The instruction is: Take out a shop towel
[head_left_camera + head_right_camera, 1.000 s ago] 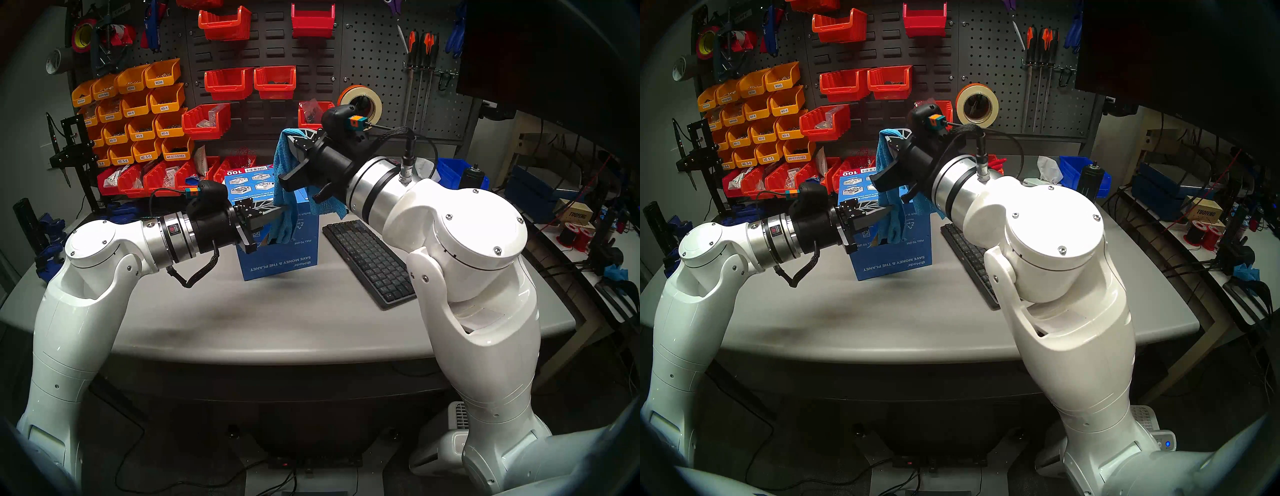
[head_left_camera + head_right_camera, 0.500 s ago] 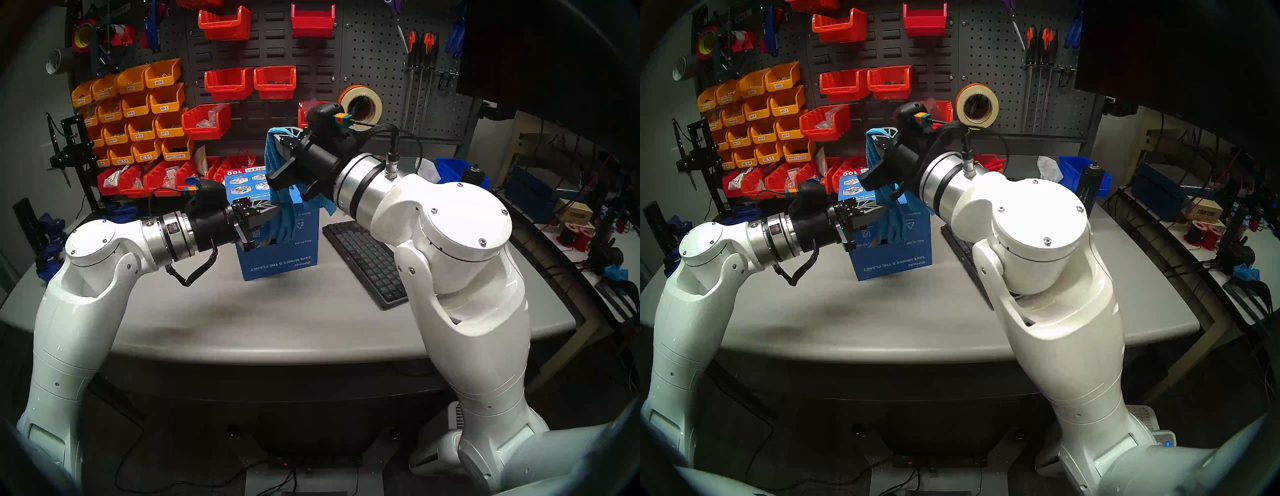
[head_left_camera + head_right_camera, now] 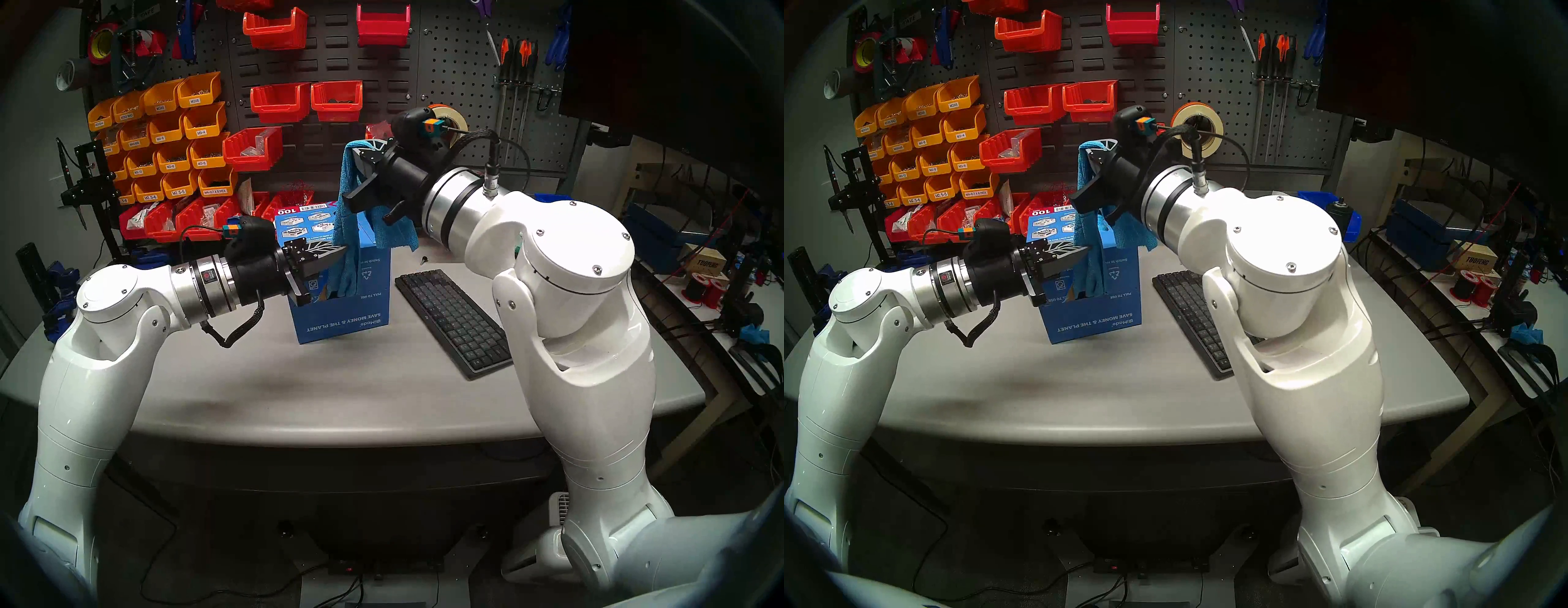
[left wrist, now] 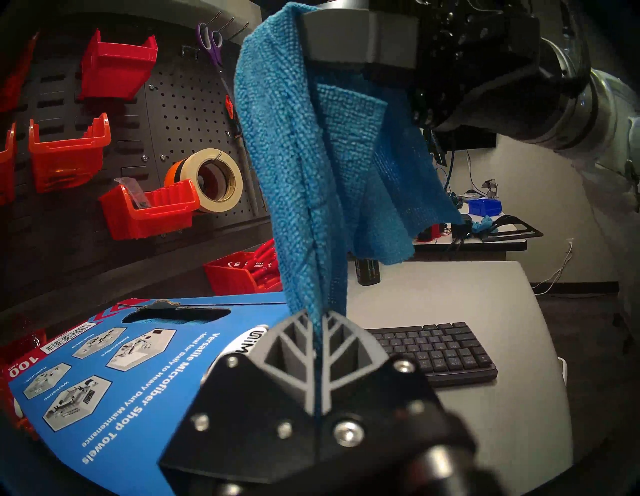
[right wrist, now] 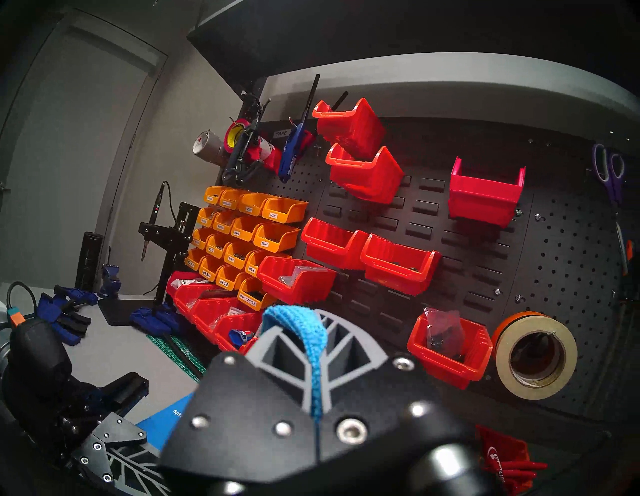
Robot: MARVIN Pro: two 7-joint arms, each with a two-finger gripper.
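The shop towel (image 3: 347, 199) is a bright blue cloth hanging upright above the blue cardboard box (image 3: 339, 316). My right gripper (image 3: 355, 146) is shut on its top fold, and the cloth drapes over the fingertips in the right wrist view (image 5: 294, 320). My left gripper (image 3: 343, 251) is shut on the towel lower down, just above the box top. In the left wrist view the towel (image 4: 294, 173) runs from my shut left gripper (image 4: 317, 320) up to the right gripper. Its loose end hangs in front of the box face. The box slot (image 4: 173, 313) shows more blue cloth inside.
A dark keyboard (image 3: 452, 322) lies on the grey table (image 3: 297, 390) right of the box. A small dark screw-like thing (image 3: 423, 260) lies behind the keyboard. Red and orange bins (image 3: 169, 140) and a tape roll (image 3: 1197, 127) hang on the pegboard behind.
My right gripper swung left with the towel, then came back right and higher. The towel now hangs longer and straighter between the grippers. My left gripper shifted slightly, still shut on it.
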